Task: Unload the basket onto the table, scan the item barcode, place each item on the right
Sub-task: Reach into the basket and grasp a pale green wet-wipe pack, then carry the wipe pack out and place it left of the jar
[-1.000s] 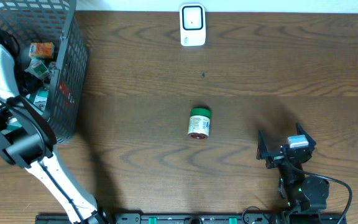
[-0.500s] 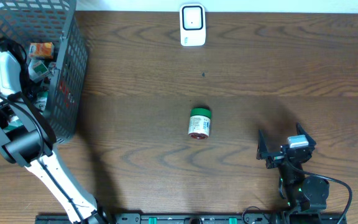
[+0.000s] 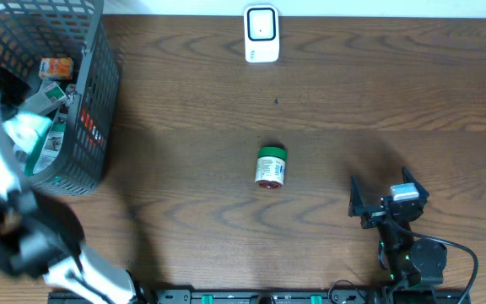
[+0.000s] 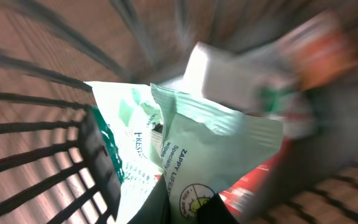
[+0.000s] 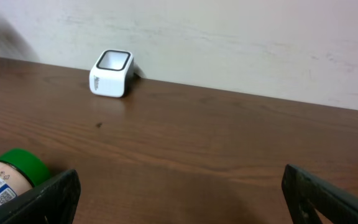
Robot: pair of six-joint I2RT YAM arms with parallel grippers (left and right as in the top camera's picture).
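The left hand (image 4: 185, 210) is clenched on a pale green packet (image 4: 213, 155) down inside the wire basket (image 3: 91, 101) (that view is blurred). Only the pickup looks done. Lifting it out and showing its barcode to the scanner (image 3: 261, 34), well apart across the surface (image 3: 184, 84), remain. The right hand (image 3: 384, 198) sits released.

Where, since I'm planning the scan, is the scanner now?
In the overhead view the scanner sits at the table's far edge, near the middle, straight beyond the green-capped bottle lying at centre.
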